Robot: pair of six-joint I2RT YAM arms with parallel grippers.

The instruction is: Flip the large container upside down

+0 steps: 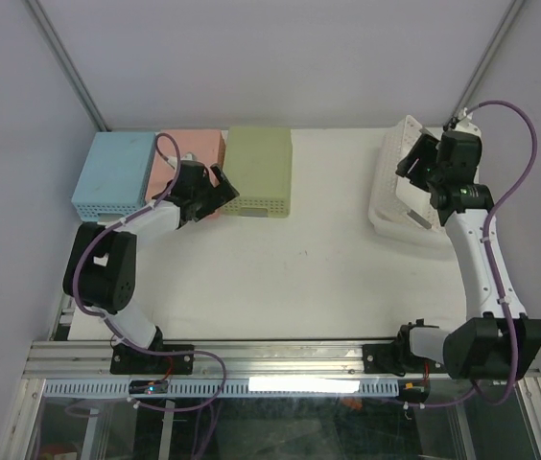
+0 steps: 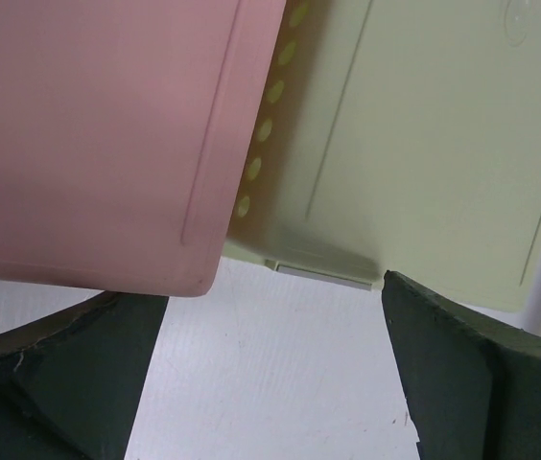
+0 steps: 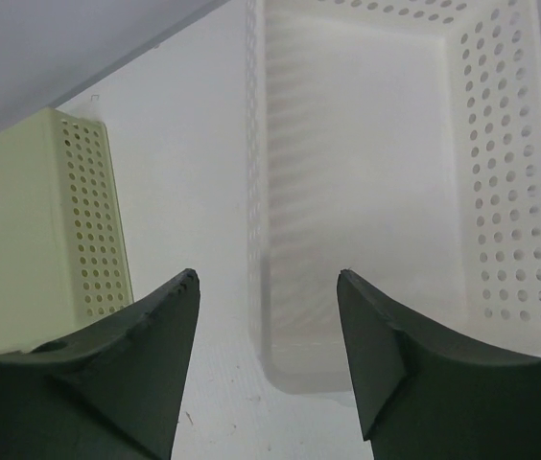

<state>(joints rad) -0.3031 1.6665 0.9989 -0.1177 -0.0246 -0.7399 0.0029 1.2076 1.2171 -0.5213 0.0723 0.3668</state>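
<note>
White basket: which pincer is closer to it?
Right. The right pincer is directly over the white basket, lined up with one wall. The left pincer is far across the table, by the pink box and green box.

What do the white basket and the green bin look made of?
White basket: probably moulded plastic, faintly translucent, smooth; walls perforated with round holes. Green bin: probably opaque matte plastic; same round holes, moulded ridge lines on its upturned base.

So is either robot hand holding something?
Nothing. The left gripper and the right gripper are both open, and neither pinches anything.
</note>
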